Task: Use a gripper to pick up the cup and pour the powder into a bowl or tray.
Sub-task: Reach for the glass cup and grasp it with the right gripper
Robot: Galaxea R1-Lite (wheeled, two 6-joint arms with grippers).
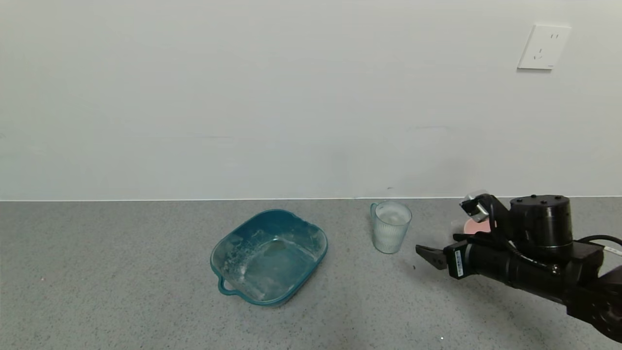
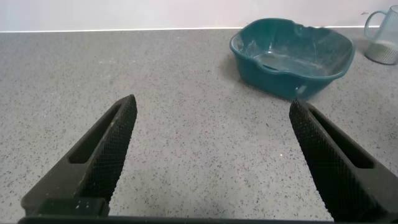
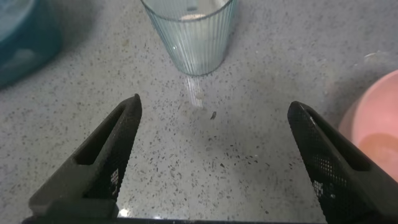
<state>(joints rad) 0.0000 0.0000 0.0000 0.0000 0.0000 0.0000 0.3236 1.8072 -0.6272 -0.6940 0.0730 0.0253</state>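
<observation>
The cup [image 1: 391, 226], a ribbed pale blue-green mug with a handle, stands upright on the grey counter with whitish powder [image 1: 392, 216] inside. My right gripper [image 1: 436, 245] is open and empty, low over the counter just right of the cup and apart from it. In the right wrist view the cup [image 3: 189, 34] stands ahead of the open gripper [image 3: 214, 106]. The pink bowl [image 1: 474, 226] is mostly hidden behind my right arm; its rim shows in the right wrist view [image 3: 376, 134]. My left gripper [image 2: 212, 102] is open and empty over bare counter, out of the head view.
A teal squarish tray [image 1: 268, 256] with a handle and powder residue sits left of the cup; it also shows in the left wrist view [image 2: 289, 56]. A white wall runs along the counter's back edge, with a socket [image 1: 544, 47] at upper right.
</observation>
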